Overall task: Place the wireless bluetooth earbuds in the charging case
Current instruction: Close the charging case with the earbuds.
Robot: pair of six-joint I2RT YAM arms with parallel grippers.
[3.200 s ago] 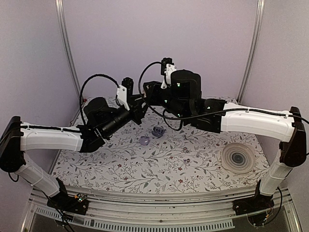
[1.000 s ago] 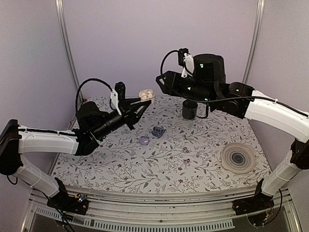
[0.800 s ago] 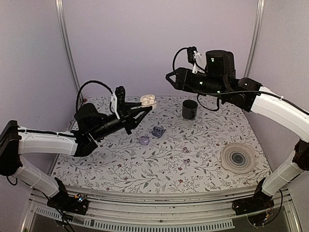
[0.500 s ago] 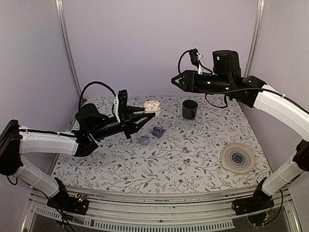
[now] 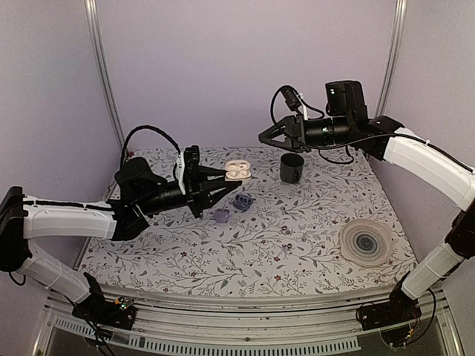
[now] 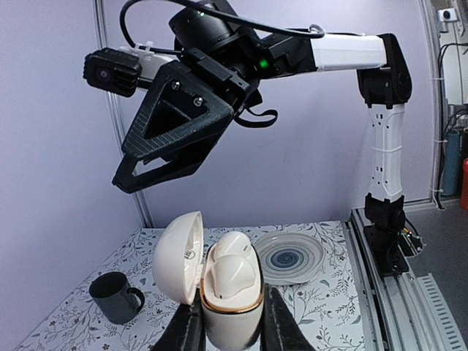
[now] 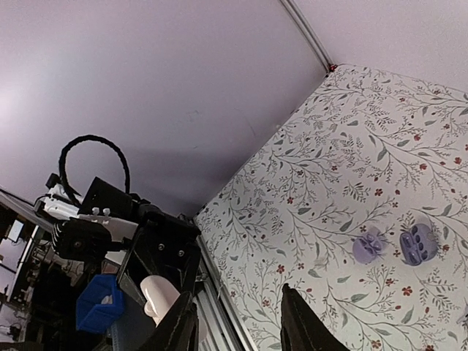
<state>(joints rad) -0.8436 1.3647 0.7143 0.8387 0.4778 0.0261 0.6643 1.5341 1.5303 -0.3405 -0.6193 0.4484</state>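
My left gripper (image 5: 225, 178) is shut on the base of a white clamshell charging case (image 5: 238, 170) with a gold rim, held above the table. In the left wrist view the case (image 6: 230, 311) stands upright between my fingers (image 6: 186, 333), lid open to the left, with two white earbuds (image 6: 229, 274) seated in it. A small blue-grey socketed case (image 5: 242, 201) lies on the table beside a lilac disc (image 5: 221, 215); both show in the right wrist view (image 7: 417, 243). My right gripper (image 5: 269, 138) is open and empty, high above the table, right of the white case.
A dark mug (image 5: 292, 167) stands at the back under my right arm. A white plate with a dark swirl (image 5: 366, 241) lies at the right. The floral tablecloth (image 5: 245, 259) covers the table. The right wrist view shows my left gripper (image 7: 157, 252) beyond the table's edge.
My left gripper has carried the white case toward the front and a little lower. My right arm has drawn back to the right, away from the case, with jaws open.
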